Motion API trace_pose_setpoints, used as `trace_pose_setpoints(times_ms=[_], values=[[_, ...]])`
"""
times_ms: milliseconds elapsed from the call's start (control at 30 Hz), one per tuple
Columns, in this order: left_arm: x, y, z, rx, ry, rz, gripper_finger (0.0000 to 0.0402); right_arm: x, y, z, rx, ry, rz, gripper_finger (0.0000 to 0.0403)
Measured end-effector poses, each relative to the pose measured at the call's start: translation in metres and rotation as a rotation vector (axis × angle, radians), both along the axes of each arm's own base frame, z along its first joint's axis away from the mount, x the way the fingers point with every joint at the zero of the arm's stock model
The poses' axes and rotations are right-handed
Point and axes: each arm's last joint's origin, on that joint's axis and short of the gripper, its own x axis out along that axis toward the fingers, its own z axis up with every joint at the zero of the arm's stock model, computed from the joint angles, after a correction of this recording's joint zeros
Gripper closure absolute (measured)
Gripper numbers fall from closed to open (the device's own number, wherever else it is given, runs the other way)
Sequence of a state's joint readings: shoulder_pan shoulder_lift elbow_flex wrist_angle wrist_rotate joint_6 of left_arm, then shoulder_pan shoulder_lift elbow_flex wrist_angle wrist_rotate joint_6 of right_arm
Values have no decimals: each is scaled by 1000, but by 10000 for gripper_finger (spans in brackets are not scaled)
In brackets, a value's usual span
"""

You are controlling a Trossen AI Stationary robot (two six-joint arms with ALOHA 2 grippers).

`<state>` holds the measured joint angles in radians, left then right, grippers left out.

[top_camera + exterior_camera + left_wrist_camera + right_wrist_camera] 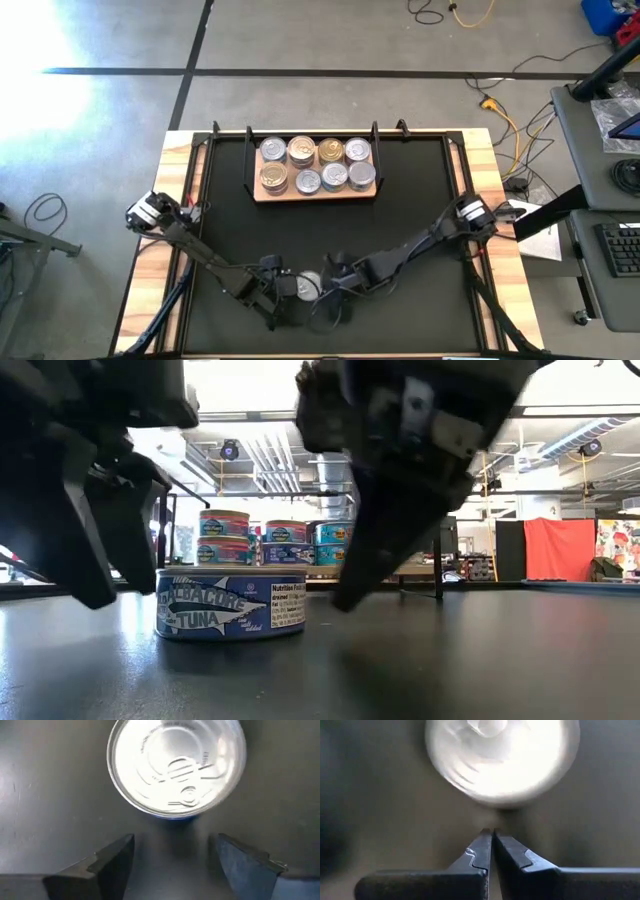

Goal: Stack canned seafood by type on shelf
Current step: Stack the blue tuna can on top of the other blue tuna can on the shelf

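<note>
I see a tuna tin [309, 286] at lower centre of the worktop [400, 200]; left tool [290, 287] apart beside it; right tool [333, 284] together; shelf [316, 190] upper centre.

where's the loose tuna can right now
In the high view the tuna can stands on the table's near half, between the left hand and right hand, apart from the shelf.

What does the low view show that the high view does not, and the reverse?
Only the low view shows the blue "tuna" label on the near tin. Only the high view shows the whole shelf with its eight tin tops, some gold, and the left pincer and right pincer either side of that tin. Both show the tin on the black table.
</note>
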<state>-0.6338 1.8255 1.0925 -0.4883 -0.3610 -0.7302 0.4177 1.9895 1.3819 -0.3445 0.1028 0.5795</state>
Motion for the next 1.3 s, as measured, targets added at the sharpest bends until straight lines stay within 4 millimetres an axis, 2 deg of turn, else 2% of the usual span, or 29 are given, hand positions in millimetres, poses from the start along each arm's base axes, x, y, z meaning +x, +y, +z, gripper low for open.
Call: trace_pose_setpoints(times_ms=[133,267,467,600,867,967,1100,1300], values=[[5,3,-3,-13,-19,27,134,10,14,-9,66,-107,37,390],[5,2,-5,-22,-12,21,134,11,16,-15,62,-104,59,390],[6,0,-3,-44,-2,13,134,14,-1,-14,-62,-110,5,390],[6,0,-1,-51,3,8,134,16,-13,-12,-78,-90,-23,390],[-2,-1,16,4,64,-31,134,5,-20,4,-136,-32,-22,390],[-9,3,19,34,90,-32,134,1,-14,16,-152,-64,22,390],[-12,15,11,68,122,-32,134,-4,5,20,-172,-124,52,390],[-9,36,-7,133,147,2,138,-8,30,4,-151,-144,46,386]])
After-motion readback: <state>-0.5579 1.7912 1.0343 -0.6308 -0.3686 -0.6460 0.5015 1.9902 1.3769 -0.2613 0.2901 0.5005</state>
